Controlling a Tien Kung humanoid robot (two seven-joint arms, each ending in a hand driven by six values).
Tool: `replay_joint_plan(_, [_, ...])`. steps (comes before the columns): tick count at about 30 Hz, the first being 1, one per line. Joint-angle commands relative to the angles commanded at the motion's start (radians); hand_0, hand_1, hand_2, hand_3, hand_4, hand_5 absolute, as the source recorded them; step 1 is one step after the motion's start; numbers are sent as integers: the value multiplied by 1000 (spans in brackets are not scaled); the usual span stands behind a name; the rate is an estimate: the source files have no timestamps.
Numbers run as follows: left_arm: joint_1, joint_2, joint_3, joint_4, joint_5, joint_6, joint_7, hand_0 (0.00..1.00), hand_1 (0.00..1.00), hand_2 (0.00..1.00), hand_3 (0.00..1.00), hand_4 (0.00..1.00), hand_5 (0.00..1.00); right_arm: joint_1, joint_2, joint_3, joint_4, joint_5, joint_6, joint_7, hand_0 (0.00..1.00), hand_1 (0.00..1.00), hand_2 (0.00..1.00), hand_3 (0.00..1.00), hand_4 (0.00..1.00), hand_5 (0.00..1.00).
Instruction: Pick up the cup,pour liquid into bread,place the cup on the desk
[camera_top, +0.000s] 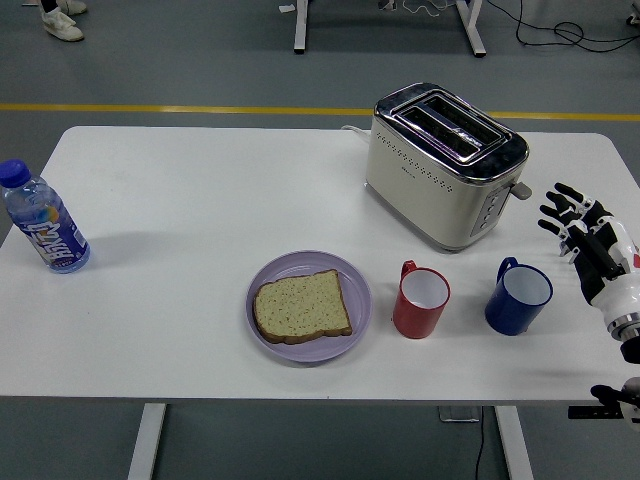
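Hovering with fingers spread and empty, the right hand (585, 237) sits just right of the blue cup (518, 296).

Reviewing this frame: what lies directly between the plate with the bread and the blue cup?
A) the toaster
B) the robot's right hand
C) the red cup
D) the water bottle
C: the red cup stands on the table between the plate holding the bread and the blue cup; the right hand hovers open further right, beyond the blue cup.
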Motion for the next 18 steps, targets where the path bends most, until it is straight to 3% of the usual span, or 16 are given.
replay_joint_plan(18, [7,-2,-18,0,31,1,12,686,696,700,555,258,998,-5,-1,-7,-11,10,-2,0,773,728,737,703,740,465])
